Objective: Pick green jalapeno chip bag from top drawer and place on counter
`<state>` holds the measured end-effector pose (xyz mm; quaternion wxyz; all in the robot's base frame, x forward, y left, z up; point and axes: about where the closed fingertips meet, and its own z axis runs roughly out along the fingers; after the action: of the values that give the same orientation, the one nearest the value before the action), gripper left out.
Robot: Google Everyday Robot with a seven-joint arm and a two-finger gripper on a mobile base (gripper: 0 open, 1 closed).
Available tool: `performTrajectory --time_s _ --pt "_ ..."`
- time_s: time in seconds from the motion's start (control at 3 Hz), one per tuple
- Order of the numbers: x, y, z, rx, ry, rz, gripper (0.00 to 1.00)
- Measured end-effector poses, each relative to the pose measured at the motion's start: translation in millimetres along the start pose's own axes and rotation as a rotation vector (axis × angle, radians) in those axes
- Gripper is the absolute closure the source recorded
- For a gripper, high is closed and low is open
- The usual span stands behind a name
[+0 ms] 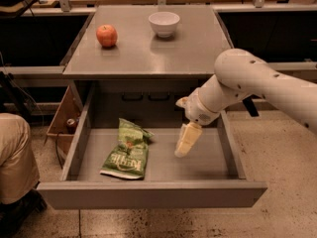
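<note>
Presently hand (182, 150) hangs inside the open drawer (148, 195), right of the green chip bag (126, 155) lying flat on its floor, apart from it; grip is open and empty.

Light: dim overall, with a warm yellow-brown cast. It falls from above, so upper faces are lit. The flat grey counter (148, 58) carries a soft, dull sheen. The round red apple (106, 35) and small white bowl (164, 23) throw short, soft shadows at their bases. The recess under the counter is near black. The cream-coloured gripper (184, 145), brightly lit, hangs over the right half of the wide grey metal top drawer (148, 195).
</note>
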<state>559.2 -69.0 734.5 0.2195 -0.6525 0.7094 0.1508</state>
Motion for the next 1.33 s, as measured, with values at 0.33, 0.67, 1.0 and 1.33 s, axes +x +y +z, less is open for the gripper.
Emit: performTrajectory --time_s 0.33,0.67,1.0,1.33 --pt "-28.2 -28.9 58.3 -0.031 -0.150 0.060 0.00" --pt "-42.4 -44.3 93.9 -0.053 -0.232 0.111 0.00" --pt "-53.2 -53.7 138.3 -0.065 -0.309 0.167 0.00" --pt "-56.4 -57.9 156.5 -0.067 -0.338 0.186 0.00"
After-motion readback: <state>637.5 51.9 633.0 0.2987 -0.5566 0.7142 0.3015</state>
